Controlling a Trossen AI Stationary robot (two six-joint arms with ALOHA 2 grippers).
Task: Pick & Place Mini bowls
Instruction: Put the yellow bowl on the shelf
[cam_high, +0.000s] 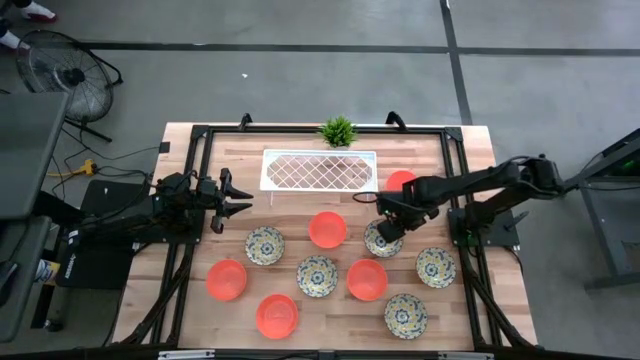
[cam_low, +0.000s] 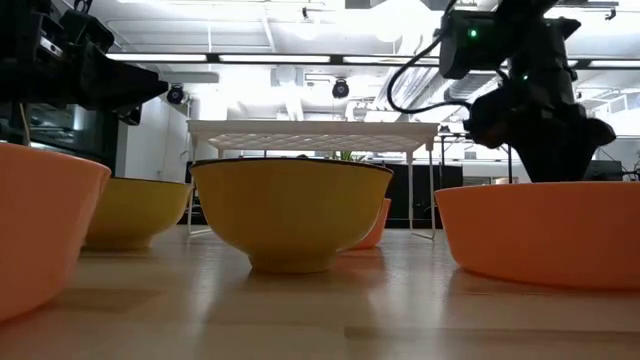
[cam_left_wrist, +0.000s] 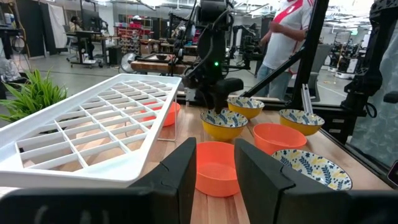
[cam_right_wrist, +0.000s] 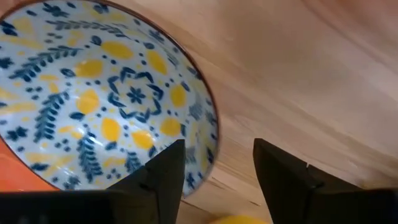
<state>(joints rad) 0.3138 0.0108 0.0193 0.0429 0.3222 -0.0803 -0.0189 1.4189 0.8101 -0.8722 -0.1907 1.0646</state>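
Step in hand, as judged: the grasp approach. The right tool (cam_high: 388, 226) hung directly over the rim of a cream, round ceramic mini bowl with blue-and-yellow floral pattern (cam_right_wrist: 106, 93); its fingers were spread, one over the bowl's inside wall, the other over the bare wooden surface (cam_right_wrist: 298, 68) just outside the rim.

Next move, as judged: lower until the rim sits between the fingers, then close on it.

The left tool (cam_high: 232, 196), fingers spread, waited well apart, beside the near end of the white rectangular lattice tray (cam_high: 318, 169).

Count, high view:
- Plain bright orange mini bowls: five, one (cam_high: 400, 181) just beyond the right tool.
- Cream floral mini bowls: five.
- Tray: one.
- Small green potted plant (cam_high: 338, 130): one.
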